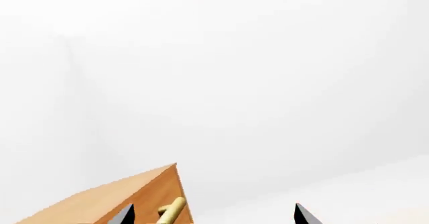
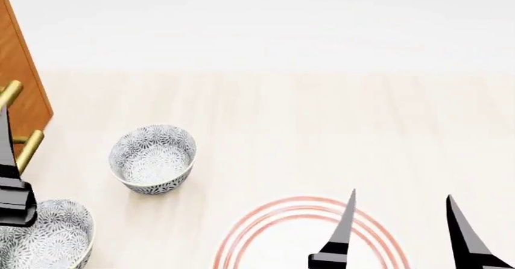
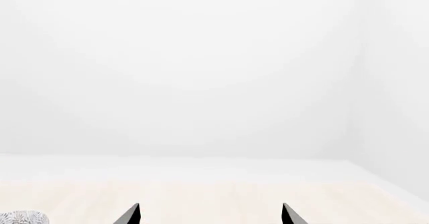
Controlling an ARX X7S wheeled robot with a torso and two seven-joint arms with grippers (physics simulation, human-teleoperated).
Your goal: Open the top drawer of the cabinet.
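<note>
The orange-brown cabinet (image 2: 24,82) stands at the head view's far left edge, cut off by the frame. Two brass bar handles show on it, the upper one (image 2: 8,94) and the lower one (image 2: 28,151). In the left wrist view I see the cabinet's top corner (image 1: 114,199), with the top drawer's front (image 1: 157,194) and its brass handle (image 1: 172,210). My left gripper (image 1: 214,215) is open, and the handle lies ahead of its fingertips, without touching. My right gripper (image 2: 400,221) is open and empty over the table, also seen in the right wrist view (image 3: 210,215).
A patterned bowl (image 2: 153,157) stands right of the cabinet. A second patterned bowl (image 2: 40,239) is at the lower left, below my left arm. A white plate with red rings (image 2: 281,239) lies under my right gripper. The tabletop is pale wood (image 2: 322,130).
</note>
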